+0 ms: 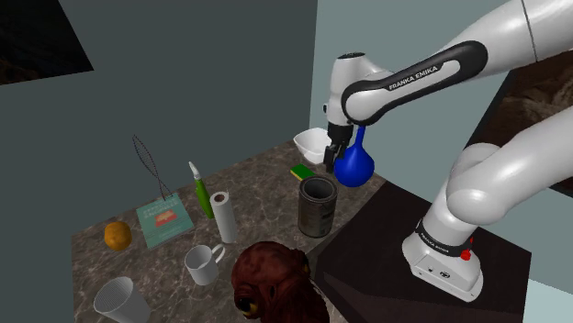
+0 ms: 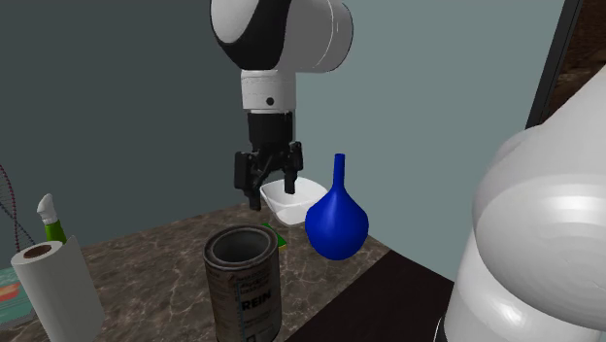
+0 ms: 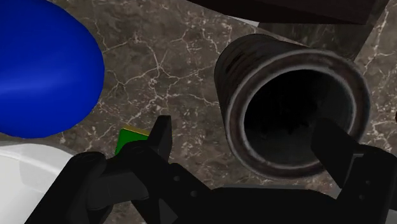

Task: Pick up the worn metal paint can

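Wrist view: upright paint can (image 3: pixel 292 105), scuffed grey metal, open-topped, dark inside; tool (image 3: pixel 245 127) spread, empty

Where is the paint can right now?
In the shoulder view the paint can stands upright on the counter, right of the paper towel roll, just below the blue vase and open hand.

A marble counter (image 1: pixel 266 188) carries a can (image 1: pixel 317 206), blue vase (image 1: pixel 353 165) and white bowl (image 1: pixel 312 142) close below the claw (image 2: pixel 267 188). Farther off: paper roll (image 1: pixel 223 217), mug (image 1: pixel 202 263), orange (image 1: pixel 117 236).
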`<state>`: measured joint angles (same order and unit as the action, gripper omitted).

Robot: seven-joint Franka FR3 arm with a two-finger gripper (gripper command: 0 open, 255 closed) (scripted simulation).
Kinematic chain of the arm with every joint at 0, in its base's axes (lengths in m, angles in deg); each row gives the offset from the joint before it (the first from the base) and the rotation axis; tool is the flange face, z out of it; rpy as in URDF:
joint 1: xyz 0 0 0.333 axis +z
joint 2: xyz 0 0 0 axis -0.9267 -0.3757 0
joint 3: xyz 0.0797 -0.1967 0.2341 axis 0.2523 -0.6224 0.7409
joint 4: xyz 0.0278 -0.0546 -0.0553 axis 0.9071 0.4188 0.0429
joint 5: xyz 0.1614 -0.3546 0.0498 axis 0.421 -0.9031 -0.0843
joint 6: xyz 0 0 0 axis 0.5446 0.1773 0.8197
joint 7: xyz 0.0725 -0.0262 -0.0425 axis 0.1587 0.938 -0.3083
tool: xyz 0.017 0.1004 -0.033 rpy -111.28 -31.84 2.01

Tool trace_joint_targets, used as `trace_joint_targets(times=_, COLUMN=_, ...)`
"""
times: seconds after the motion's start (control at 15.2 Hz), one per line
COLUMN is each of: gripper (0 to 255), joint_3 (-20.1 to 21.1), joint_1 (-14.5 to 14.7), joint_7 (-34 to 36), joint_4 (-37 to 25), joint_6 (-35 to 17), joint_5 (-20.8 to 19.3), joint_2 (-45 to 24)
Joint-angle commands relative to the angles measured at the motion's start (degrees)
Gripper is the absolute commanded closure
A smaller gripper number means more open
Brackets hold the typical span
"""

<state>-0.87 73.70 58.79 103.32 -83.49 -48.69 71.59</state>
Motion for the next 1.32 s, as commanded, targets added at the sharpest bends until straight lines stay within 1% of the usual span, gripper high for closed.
trace_joint_targets(times=0.0, gripper=0, joint_3=0.5, joint_1=0.5, joint_7=0.0, joint_4=1.0, joint_6=-5.2, joint_5=0.5, joint_2=-3.9)
trace_joint_targets(times=0.13, gripper=0, joint_3=1.0, joint_1=1.1, joint_7=0.1, joint_4=1.7, joint_6=-10.3, joint_5=1.1, joint_2=-8.2)
trace_joint_targets(times=0.59, gripper=0, joint_3=1.2, joint_1=1.2, joint_7=-0.2, joint_4=3.3, joint_6=-17.1, joint_5=1.5, joint_2=-13.3)
trace_joint_targets(times=0.66, gripper=0, joint_3=1.2, joint_1=1.3, joint_7=-0.3, joint_4=3.6, joint_6=-18.8, joint_5=1.5, joint_2=-14.7)
trace_joint_targets(times=0.79, gripper=0, joint_3=1.2, joint_1=1.3, joint_7=-0.3, joint_4=3.6, joint_6=-18.8, joint_5=1.5, joint_2=-14.7)
trace_joint_targets(times=0.86, gripper=255, joint_3=1.2, joint_1=1.3, joint_7=-0.3, joint_4=3.7, joint_6=-18.8, joint_5=1.5, joint_2=-14.6)
trace_joint_targets(times=1.25, gripper=255, joint_3=1.3, joint_1=1.3, joint_7=-0.2, joint_4=3.6, joint_6=-18.8, joint_5=1.5, joint_2=-14.7)
